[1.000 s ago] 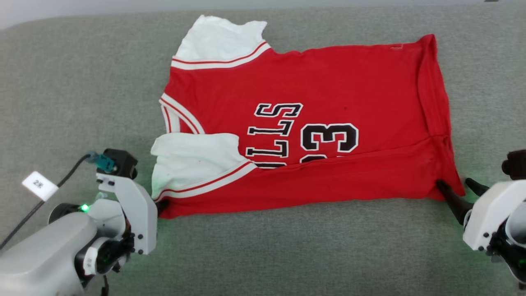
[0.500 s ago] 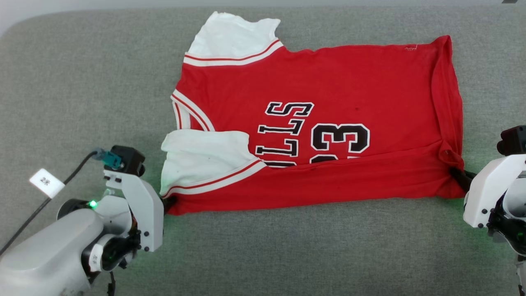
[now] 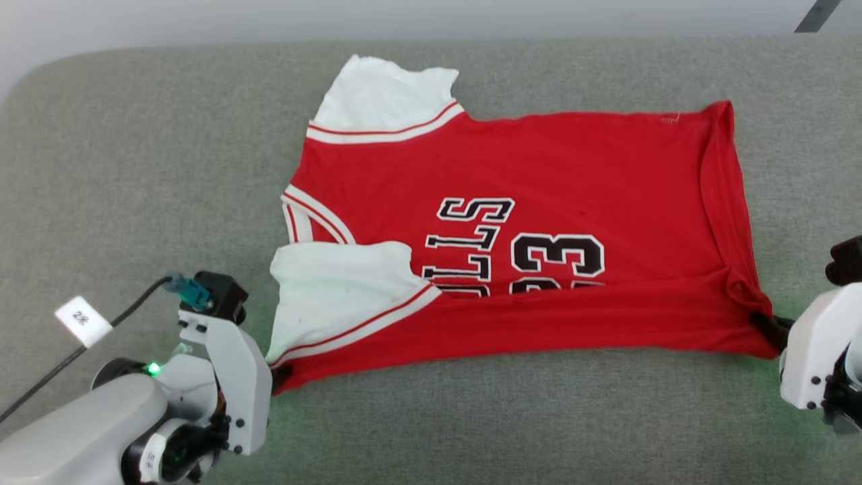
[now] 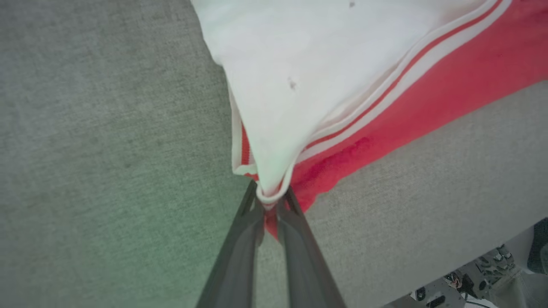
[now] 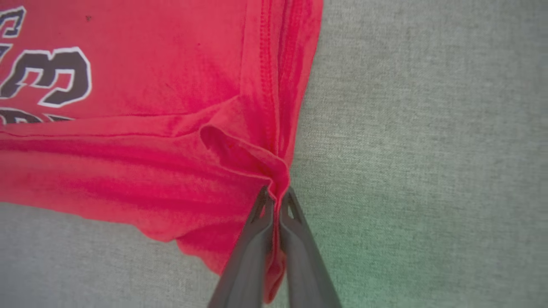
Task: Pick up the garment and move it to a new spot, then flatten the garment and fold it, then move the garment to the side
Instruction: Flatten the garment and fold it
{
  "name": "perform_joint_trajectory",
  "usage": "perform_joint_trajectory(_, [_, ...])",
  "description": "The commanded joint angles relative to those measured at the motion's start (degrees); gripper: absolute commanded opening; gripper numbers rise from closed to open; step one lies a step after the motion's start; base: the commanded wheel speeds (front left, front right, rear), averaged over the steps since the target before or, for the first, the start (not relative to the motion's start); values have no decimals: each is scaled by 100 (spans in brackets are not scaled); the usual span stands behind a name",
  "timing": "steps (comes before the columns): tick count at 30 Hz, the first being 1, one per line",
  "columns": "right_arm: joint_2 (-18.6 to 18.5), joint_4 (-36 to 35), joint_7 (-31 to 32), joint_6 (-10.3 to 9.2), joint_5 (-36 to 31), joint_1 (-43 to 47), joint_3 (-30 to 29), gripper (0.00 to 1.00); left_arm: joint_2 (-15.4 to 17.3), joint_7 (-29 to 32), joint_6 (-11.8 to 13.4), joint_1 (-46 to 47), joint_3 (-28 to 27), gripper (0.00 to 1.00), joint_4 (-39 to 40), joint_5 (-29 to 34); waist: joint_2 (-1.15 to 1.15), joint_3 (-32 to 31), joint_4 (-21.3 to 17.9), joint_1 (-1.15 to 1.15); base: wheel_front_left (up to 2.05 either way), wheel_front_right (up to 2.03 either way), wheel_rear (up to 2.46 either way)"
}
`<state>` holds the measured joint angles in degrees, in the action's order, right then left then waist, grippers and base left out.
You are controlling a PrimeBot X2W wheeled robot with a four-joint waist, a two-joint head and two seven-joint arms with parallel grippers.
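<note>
shirt spot: my bright red soft T-shirt (image 3: 539, 162) with white sleeve ends and striped trim lies mostly flat on the grey woven fabric surface (image 3: 135, 175), about the middle of the head view, between my two claws
long axis: runs side to side in front of me
which way it points: neck and sleeves toward my left, hem toward my right, so the black-and-white lettering (image 3: 532, 254) reads sideways
near edge: a long strip is folded up over the body and covers the bottom of the print
left claw (image 3: 279, 372): clenched on the near left corner, with white sleeve edge plus a bit of red pinched between the tips
right claw (image 3: 768, 323): clenched too, on the near hem corner, with cloth bunched into a little ridge right at the tips
head view bonus: whole outline, the far white sleeve sticking out away from me, the print; my fingers are mostly tucked behind the white brackets though
left wrist bonus: the pinch itself up close, a couple of dark specks on the white sleeve
right wrist bonus: hem stitching, that ridge of cloth, just part of the "3"
</note>
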<state>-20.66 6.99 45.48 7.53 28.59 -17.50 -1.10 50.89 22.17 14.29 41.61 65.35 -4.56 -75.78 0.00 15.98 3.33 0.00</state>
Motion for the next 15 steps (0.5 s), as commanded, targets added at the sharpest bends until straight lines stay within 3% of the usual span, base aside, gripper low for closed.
perform_joint_trajectory(1, [-103,-123,103,-8,97,173,-30,0,135,60,139,-102,25,0,197,-15,0,-68,-10,0,0,0,0])
perform_joint_trajectory(7, [-231,-498,435,-8,140,569,-136,0,420,192,455,-212,66,0,698,4,0,-156,-9,0,0,0,0])
perform_joint_trajectory(15, [-131,-635,540,-8,68,788,-214,0,420,174,504,-324,114,0,766,-20,0,-179,-49,0,0,0,0])
